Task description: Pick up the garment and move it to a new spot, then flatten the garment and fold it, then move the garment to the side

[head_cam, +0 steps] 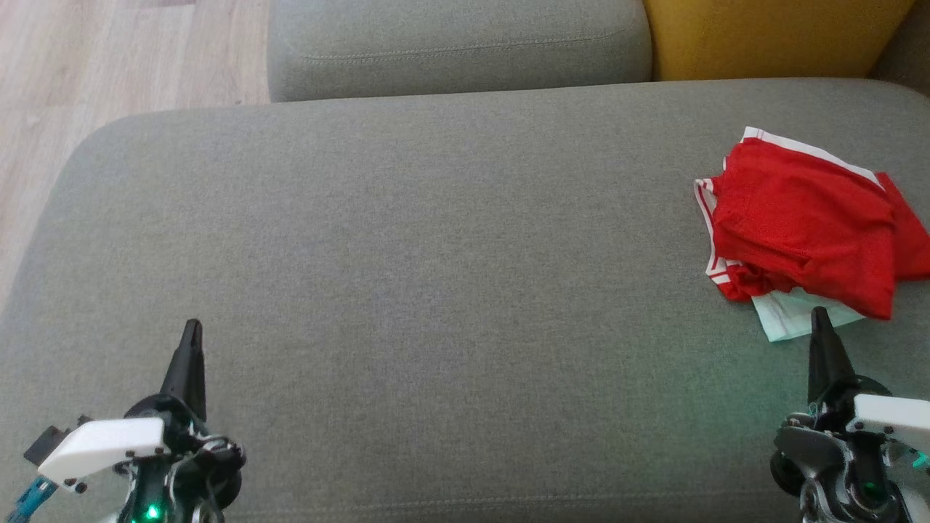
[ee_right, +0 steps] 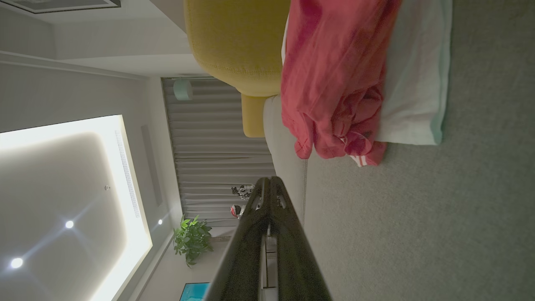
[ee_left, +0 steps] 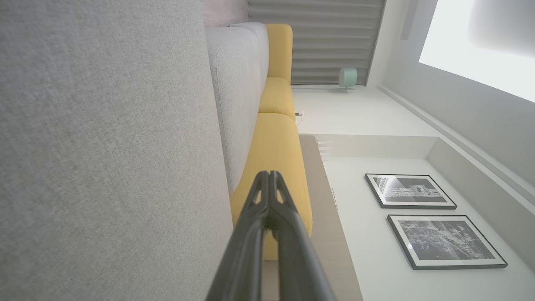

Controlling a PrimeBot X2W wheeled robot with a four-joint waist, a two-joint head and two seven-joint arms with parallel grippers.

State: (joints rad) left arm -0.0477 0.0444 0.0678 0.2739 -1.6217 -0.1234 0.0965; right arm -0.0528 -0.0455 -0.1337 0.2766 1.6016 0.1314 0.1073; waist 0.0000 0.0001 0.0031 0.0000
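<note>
While pressed tip to tip with nothing between the fingers, sits closest to the work: right gripper (head_cam: 821,316), the nearer arm by far. Just ahead of that tip, finds a pale mint cloth (head_cam: 777,323) poking out from under the red shorts (head_cam: 799,225). Beyond it, straight ahead and a little to either side, puts the shorts themselves, loosely bunched, white-trimmed, widest across the fingers' line rather than along it. Far off to its left, leaves the left gripper (head_cam: 192,330) likewise clamped together and empty over bare grey sofa cushion (head_cam: 436,254). Calls, probably, for a short forward reach from the right.
</note>
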